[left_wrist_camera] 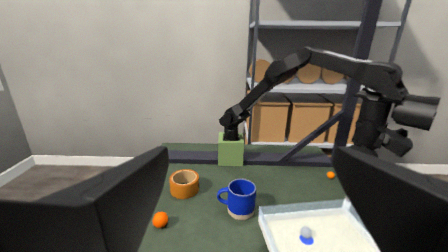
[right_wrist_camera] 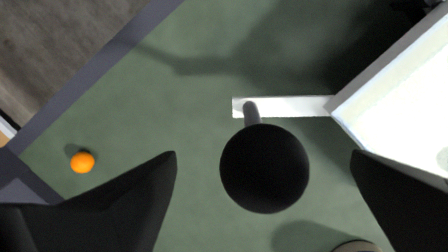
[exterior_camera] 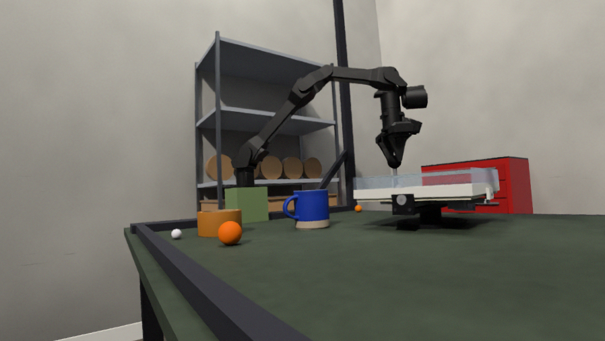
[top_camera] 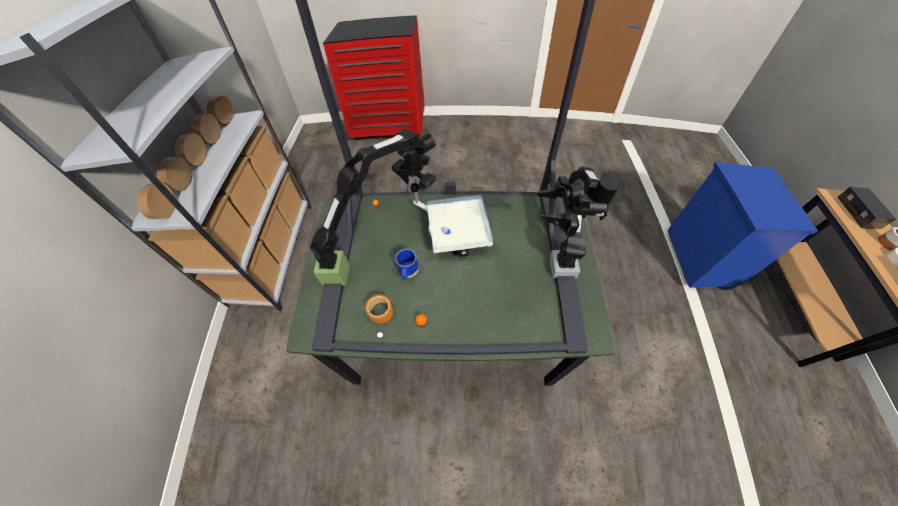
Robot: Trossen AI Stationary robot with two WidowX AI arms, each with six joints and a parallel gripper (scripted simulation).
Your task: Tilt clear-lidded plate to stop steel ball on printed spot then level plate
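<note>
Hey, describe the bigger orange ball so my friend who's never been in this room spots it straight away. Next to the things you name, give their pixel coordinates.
Find the green-topped table [top_camera: 502,301] [exterior_camera: 380,271]. On it, look beside the open orange ring-shaped pot [top_camera: 379,321] [exterior_camera: 207,224] [left_wrist_camera: 184,189]. The ball [top_camera: 421,319] [exterior_camera: 230,232] [left_wrist_camera: 160,220] is solid bright orange, unlike the hollow pot and the smaller white ball [top_camera: 379,335] [exterior_camera: 176,233] nearby.
</note>
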